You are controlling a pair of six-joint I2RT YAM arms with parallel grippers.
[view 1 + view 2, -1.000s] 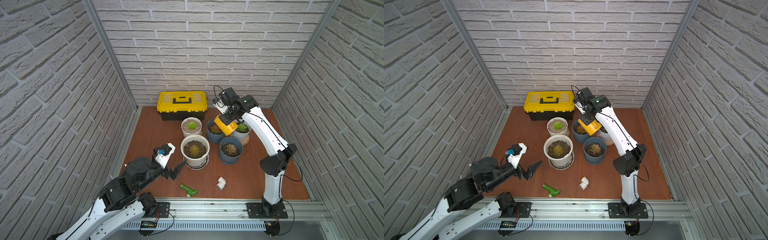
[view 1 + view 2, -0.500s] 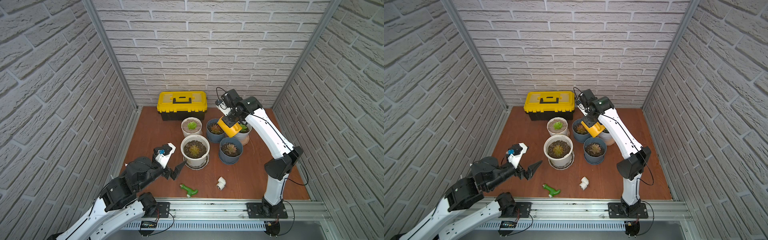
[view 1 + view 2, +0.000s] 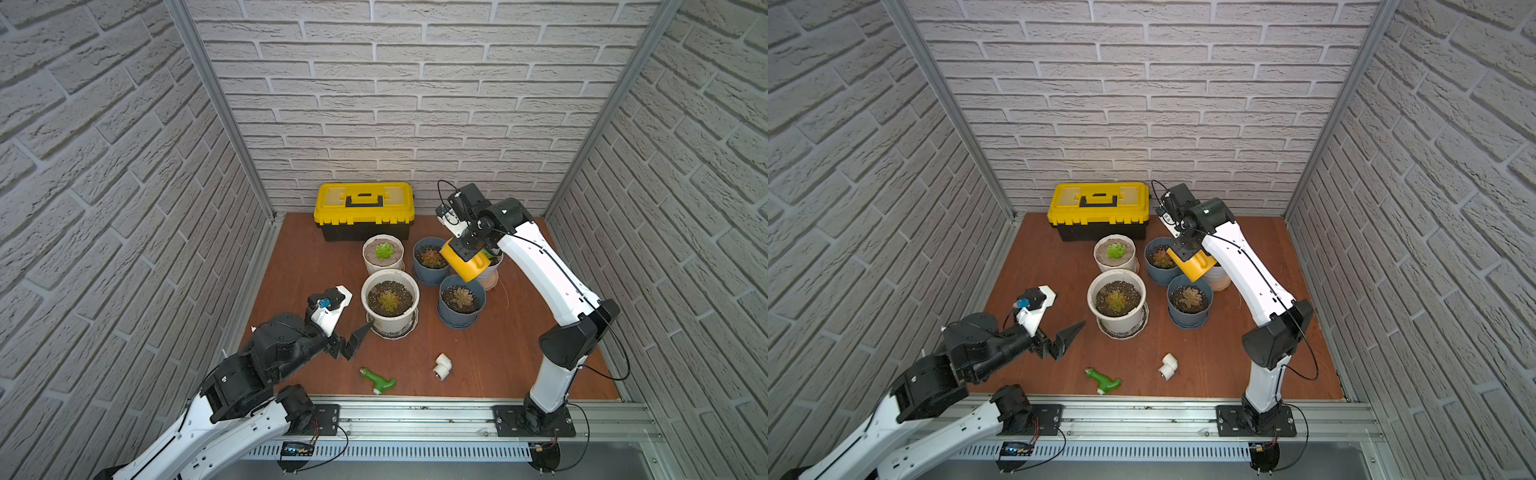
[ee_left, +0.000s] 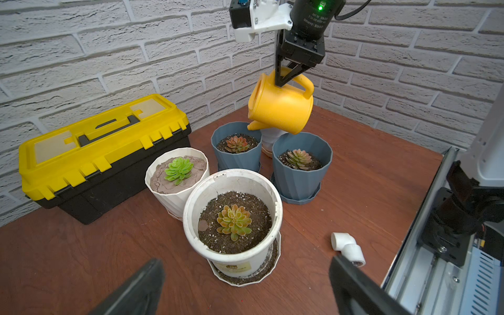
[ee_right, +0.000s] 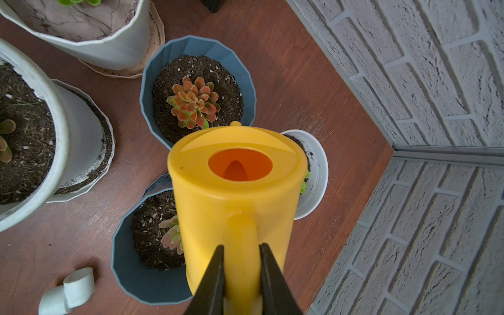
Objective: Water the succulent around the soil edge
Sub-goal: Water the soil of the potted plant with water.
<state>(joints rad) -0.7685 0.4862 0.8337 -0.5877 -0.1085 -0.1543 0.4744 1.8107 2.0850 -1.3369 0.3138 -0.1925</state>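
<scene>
Right pincer (image 4: 285,81) is clamped on the top handle of the yellow plastic watering can (image 4: 281,109). Black fingers (image 5: 215,272) sit either side of the handle loop, and the can hangs clear of the reddish-brown wooden tabletop (image 3: 498,353).

Can location: back right of the pot cluster, above the gap between the two blue pots and the small white pot (image 3: 493,275) behind it. In both top views it covers part of that white pot.

Orientation: the can is tipped well over, long axis closer to lying than upright. Filler-hole end faces the rear blue faceted plastic pot (image 4: 237,161), base faces away toward the right wall, handle is uppermost. The short spout (image 4: 253,126) points down and toward that pot. Its tip hangs over the soil edge just inside the near rim, beside the reddish succulent (image 5: 193,102), not over the rosette.

The front blue faceted pot (image 4: 300,180) with a pinkish succulent sits partly under the can body.

Left pincer (image 3: 1067,338) is spread wide and grips nothing. It is held well up, just beside the large white round pot (image 3: 390,322), aimed at it.

Also on the tabletop:
- ribbed white pot with green succulent (image 3: 384,266)
- yellow-and-black toolbox (image 3: 365,208) against the back wall
- green plastic fitting (image 3: 378,380) and white pipe elbow (image 3: 442,365) near the front edge
</scene>
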